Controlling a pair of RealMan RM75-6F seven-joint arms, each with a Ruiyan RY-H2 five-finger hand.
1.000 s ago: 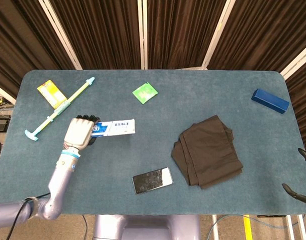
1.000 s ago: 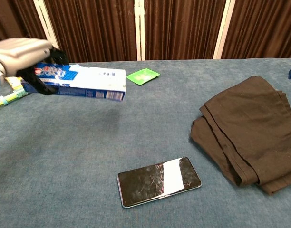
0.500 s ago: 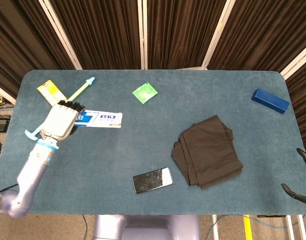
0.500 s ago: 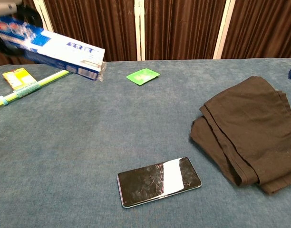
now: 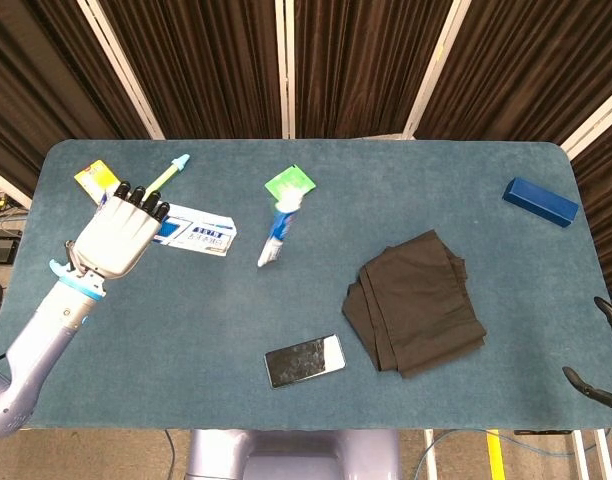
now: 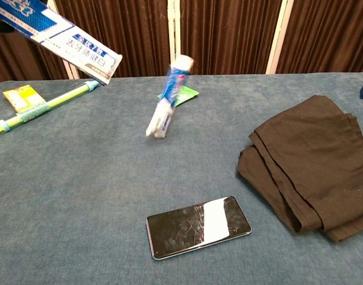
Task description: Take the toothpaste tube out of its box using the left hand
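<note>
My left hand [image 5: 116, 236] grips one end of the blue and white toothpaste box [image 5: 194, 230], lifted above the table's left side and tilted with its open end pointing down to the right [image 6: 80, 50]. The toothpaste tube [image 5: 276, 232] is out of the box and blurred in mid-air, standing nearly on end over the table [image 6: 166, 101], just in front of the green sachet [image 5: 289, 184]. Only dark fingertips of my right hand [image 5: 606, 345] show at the lower right edge of the head view.
A yellow packet [image 5: 94, 180] and a long yellow-green stick lie at the far left. A dark brown folded cloth [image 5: 416, 300] lies right of centre, a cracked phone [image 5: 304, 360] near the front, a blue box [image 5: 541, 201] at the far right.
My left hand has raised and tilted the box further, and the toothpaste tube has slid out of its open end and is falling to the right of it.
</note>
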